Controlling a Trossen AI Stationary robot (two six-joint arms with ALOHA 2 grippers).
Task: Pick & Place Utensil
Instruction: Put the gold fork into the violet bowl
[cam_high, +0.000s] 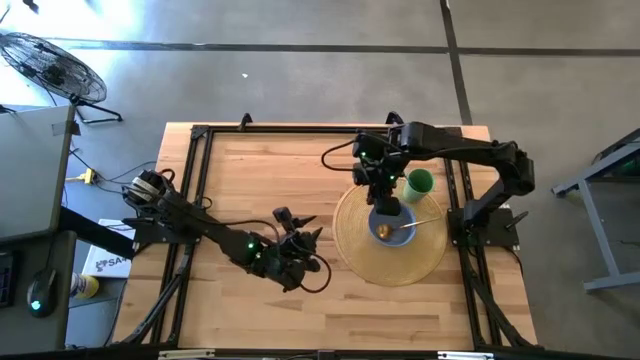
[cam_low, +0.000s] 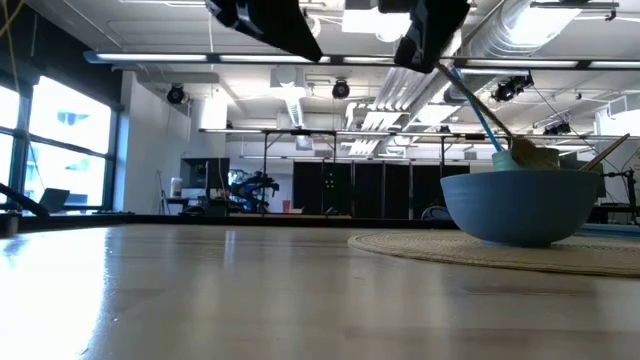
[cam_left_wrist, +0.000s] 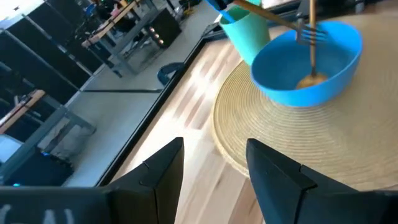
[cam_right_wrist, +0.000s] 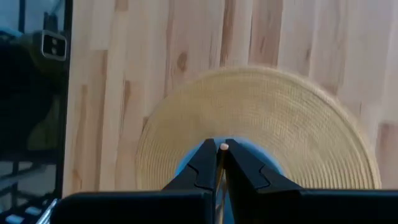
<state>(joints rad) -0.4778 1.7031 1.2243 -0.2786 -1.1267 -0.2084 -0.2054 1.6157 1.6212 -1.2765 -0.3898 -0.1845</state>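
A blue bowl (cam_high: 385, 232) stands on a round woven mat (cam_high: 380, 265) at the table's right, with a green cup (cam_high: 420, 182) behind it. A wooden spoon (cam_high: 425, 221) rests with its head in the bowl (cam_left_wrist: 311, 81) and its handle over the right rim. My right gripper (cam_high: 385, 203) hangs high above the bowl's far side, shut on a long-handled fork (cam_left_wrist: 309, 32). The fork's head is over the bowl. My left gripper (cam_high: 305, 232) stands open and empty left of the mat, pointing toward the bowl (cam_left_wrist: 308, 62). My right gripper pinches the free end of the fork's handle (cam_right_wrist: 222, 147) between its two fingers, and the tip just shows past them. The fingers (cam_low: 432, 45) slant down from the far side. The handle (cam_low: 478, 108) runs down from them toward the bowl (cam_low: 525, 205). Its lower end shows above the rim.
Black rails (cam_high: 195, 180) frame the table top on its left, far and right sides. Bare wood (cam_high: 250, 170) lies left of the mat, between the two arms. The left arm (cam_high: 200, 225) crosses the table's left half.
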